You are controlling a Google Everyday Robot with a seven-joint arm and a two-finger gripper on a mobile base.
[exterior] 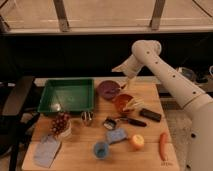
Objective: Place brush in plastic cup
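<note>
Inspecting the wooden table, we are finding the brush lying flat near its middle, squarish head to the left and black handle pointing right. It is lying apart from the gripper, which is hanging above the far part of the table, between the purple bowl and the orange bowl, on the white arm that is reaching in from the right. We are recording the jaws as spread apart and gripping nothing.

The light-blue plastic cup is standing upright at the near edge, to the near left of the brush, with the blue sponge lying between the two. We are noting a flat black block just right of the handle tip, and a small metal cup left of the brush head.

A green tray is occupying the far left. A bunch of dark grapes and a grey-blue cloth are lying at the near left. A yellow-orange round fruit and a carrot are resting at the near right.
</note>
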